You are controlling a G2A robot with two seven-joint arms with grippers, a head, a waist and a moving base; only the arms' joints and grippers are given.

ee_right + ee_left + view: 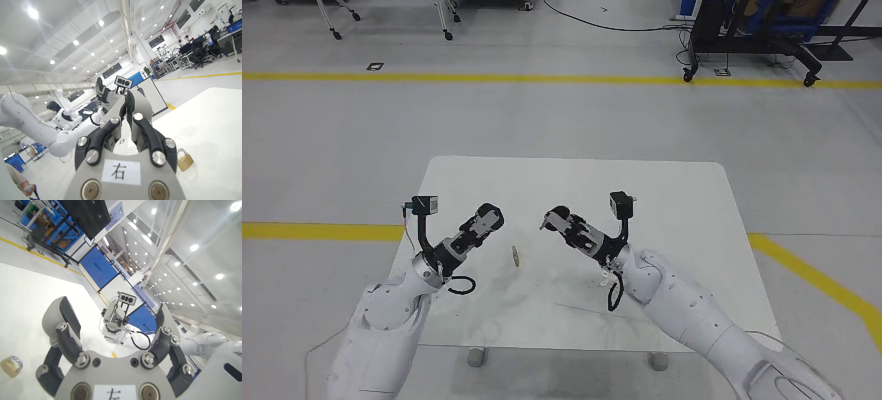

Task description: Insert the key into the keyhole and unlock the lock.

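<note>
A small brass padlock (513,257) with a silver shackle lies on the white table (662,200), between the two arms and a little nearer than their grippers. It also appears in the left wrist view (10,365) and the right wrist view (184,160). My left gripper (489,215) hangs above the table to the left of the padlock, its fingers (65,313) spread wide with nothing between them. My right gripper (552,220) faces it from the right, its fingers (130,106) pressed together on a thin key (541,226) that barely shows at their tip.
The table's far half and right side are bare. Beyond the table lies grey floor with yellow lines (542,77). A black wheeled rack (762,40) stands at the back right, well away from the table.
</note>
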